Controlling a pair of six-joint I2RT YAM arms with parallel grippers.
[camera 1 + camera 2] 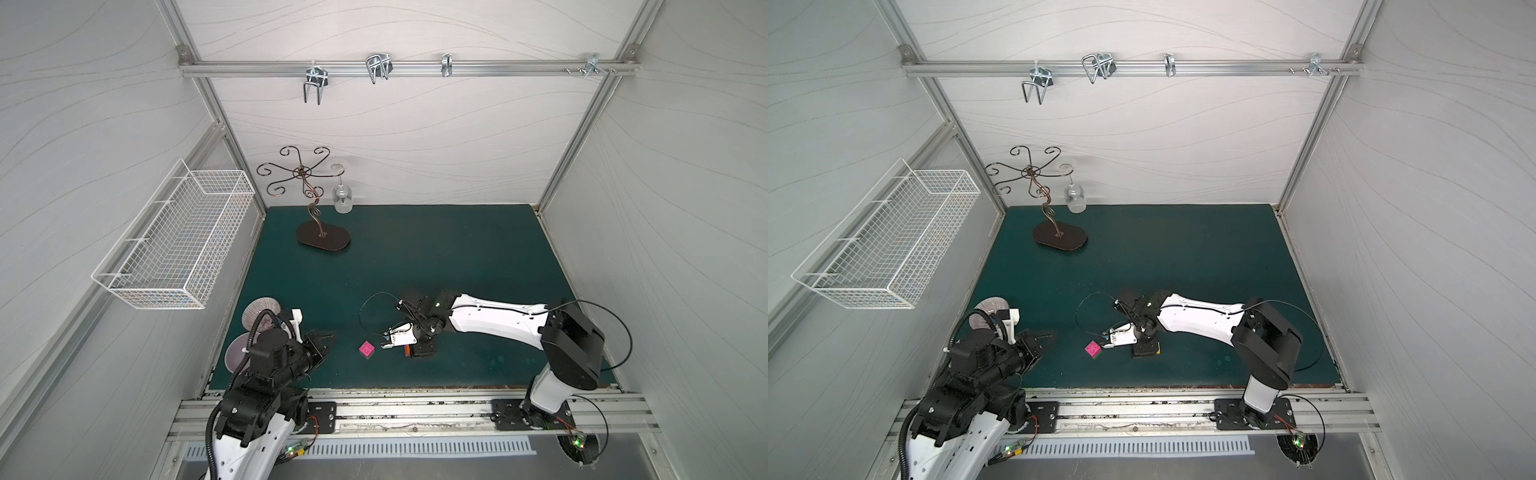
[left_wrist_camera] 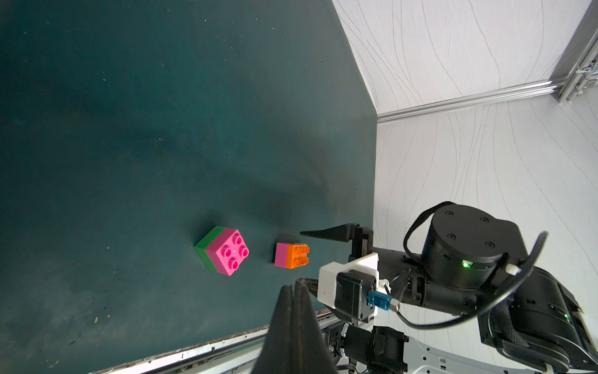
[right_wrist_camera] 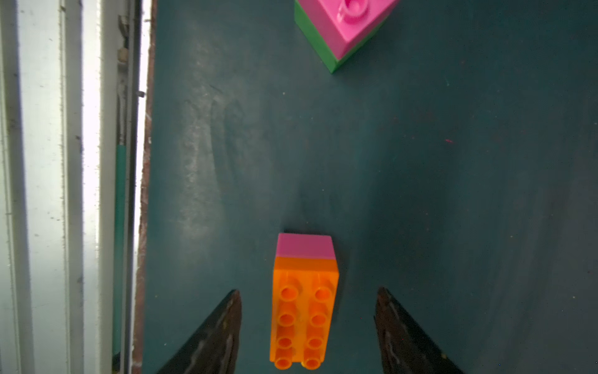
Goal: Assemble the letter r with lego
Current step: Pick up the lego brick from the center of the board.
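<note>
Lego point(image 2: 223, 251) on teal mat point(image 1: 436, 266), white-walled booth point(image 1: 395, 137), left jaws together, right jaws apart

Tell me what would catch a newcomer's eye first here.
Bright bricks on the dark green mat, near its front edge: a pink brick stacked on a green brick, and beside them an orange brick joined to a second pink brick. The right gripper straddles the orange brick, jaws open.

Free gaps beside orange brick point(image 3: 304, 317)
</note>
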